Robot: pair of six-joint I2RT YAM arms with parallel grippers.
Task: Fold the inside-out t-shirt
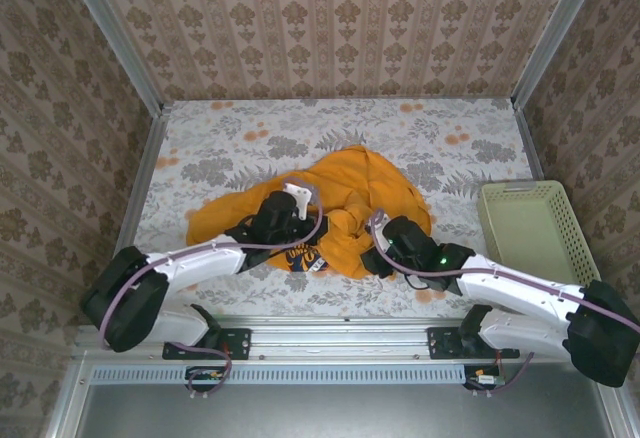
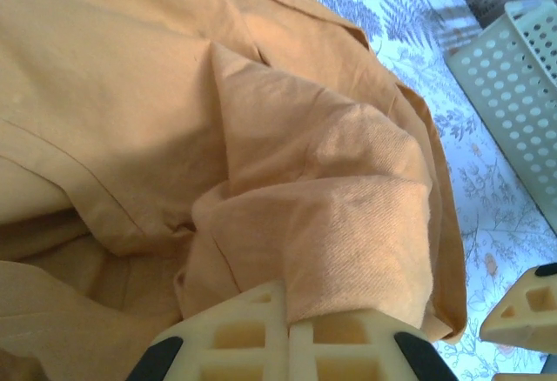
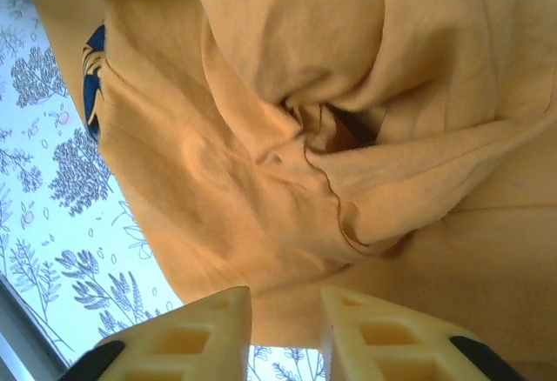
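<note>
The inside-out t-shirt (image 1: 350, 190) lies crumpled in a heap at the middle of the flower-patterned table (image 1: 240, 138), well apart from the pale mesh basket (image 1: 522, 188) on the right. A patch of dark print (image 1: 303, 256) shows at its near edge. The left gripper (image 2: 289, 316) has its fingers pressed together, and a raised fold of cloth appears pinched between them. The right gripper (image 3: 287, 320) stands spread, with the shirt's near edge lying across the gap. The cotton looks light and limp, so it will sag and bunch wherever it is lifted. A hem or shoulder seam seems a surer hold than the loose middle.
</note>
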